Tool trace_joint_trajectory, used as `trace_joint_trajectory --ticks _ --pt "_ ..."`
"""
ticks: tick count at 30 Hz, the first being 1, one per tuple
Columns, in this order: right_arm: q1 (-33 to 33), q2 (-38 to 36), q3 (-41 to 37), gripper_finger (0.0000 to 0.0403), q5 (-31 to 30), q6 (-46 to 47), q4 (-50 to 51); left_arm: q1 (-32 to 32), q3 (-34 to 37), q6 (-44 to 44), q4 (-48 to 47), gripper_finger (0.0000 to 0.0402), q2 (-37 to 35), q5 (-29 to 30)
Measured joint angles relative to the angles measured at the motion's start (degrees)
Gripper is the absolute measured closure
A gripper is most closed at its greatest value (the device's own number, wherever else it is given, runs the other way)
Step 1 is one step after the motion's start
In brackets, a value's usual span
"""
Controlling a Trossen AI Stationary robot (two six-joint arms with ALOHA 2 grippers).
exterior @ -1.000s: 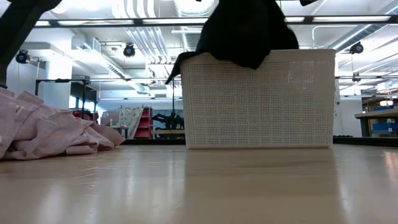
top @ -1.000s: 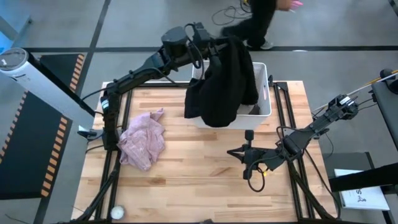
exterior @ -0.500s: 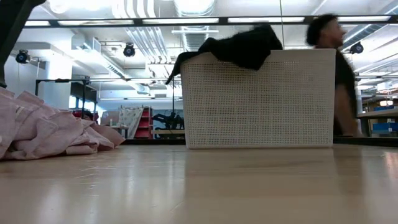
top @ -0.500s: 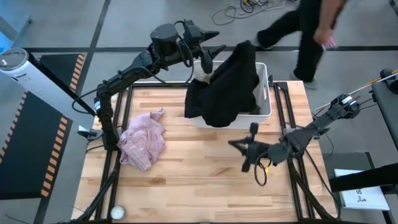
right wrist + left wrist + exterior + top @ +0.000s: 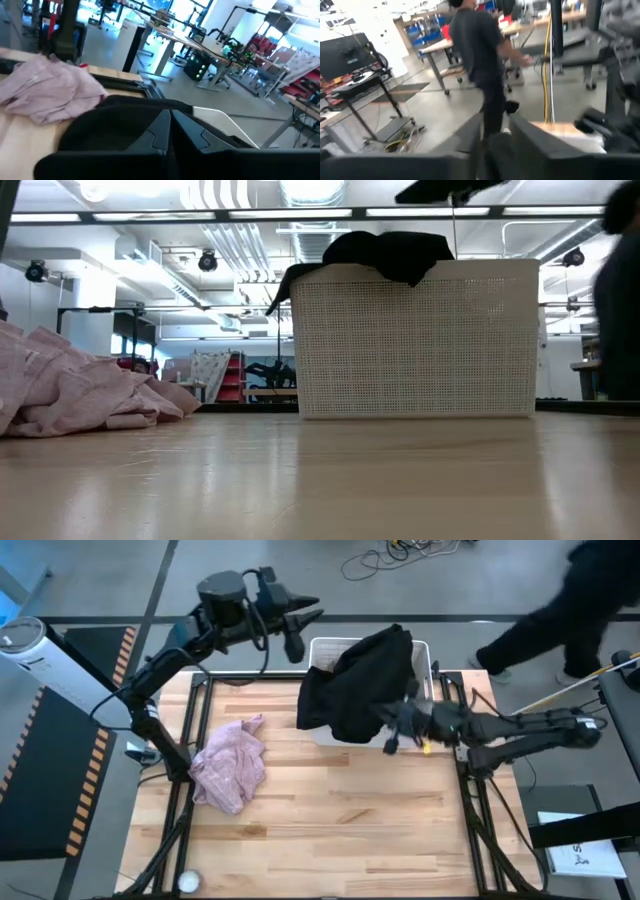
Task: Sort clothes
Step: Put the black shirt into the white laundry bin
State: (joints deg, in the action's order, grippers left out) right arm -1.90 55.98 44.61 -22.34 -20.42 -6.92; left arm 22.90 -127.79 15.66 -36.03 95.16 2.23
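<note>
black garment: the black garment [image 5: 360,685] is heaped in and over the white basket [image 5: 425,665] at the far side of the table, with a big flap spilling over the basket's near-left rim a little way down its side. Low view shows it humped over the top edge too [image 5: 385,252].

right gripper: my right gripper [image 5: 395,722] is right up against the lower right edge of that black heap, near the basket's front wall. From my right wrist view my fingers sit nearly together, just a thin slit between them, with dark cloth spread right in front. Honestly can't say whether I've got any fabric pinched.

left gripper: my left gripper [image 5: 295,625] is up beyond the table's far-left edge, well apart from the pile, fingers spread, holding nothing.

pink garment: the pink garment [image 5: 230,765] lies crumpled on the left part of the table, well away from both arms.

which way it lies: the black heap runs from the basket's far right corner down to the near left, so from my right gripper the bulk is off toward the table's left and back.

nearer arm: right one, easily. I reckon it's the one to take the next pull.
</note>
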Motion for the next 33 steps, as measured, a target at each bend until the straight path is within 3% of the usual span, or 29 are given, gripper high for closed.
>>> trace_joint_trajectory --ticks 3,8,12,17,26,33 --pt "-7.7 2.1 1.2 0.0403 7.7 2.4 0.3 0.2 0.0 2.3 -5.2 0.0385 -0.9 0.3" --pt "-17.2 9.4 6.4 0.0403 15.8 4.0 3.5 0.9 6.8 2.0 -6.7 0.0398 -3.2 5.4" --pt "-22.7 17.0 12.7 0.0403 20.2 4.8 11.0 1.6 18.6 2.0 0.0 0.0400 -8.5 5.9" --pt "-28.4 25.1 19.2 0.0403 31.4 5.6 17.1 2.7 39.1 1.5 11.8 0.0401 -18.4 5.8" --pt "-35.6 32.3 21.3 0.0403 32.2 6.3 19.1 2.9 73.0 -5.4 28.7 0.0401 -40.6 3.3" --pt "-36.2 37.5 17.9 0.0403 33.3 6.8 19.5 1.1 89.4 -11.3 36.1 0.0402 -54.5 1.1"
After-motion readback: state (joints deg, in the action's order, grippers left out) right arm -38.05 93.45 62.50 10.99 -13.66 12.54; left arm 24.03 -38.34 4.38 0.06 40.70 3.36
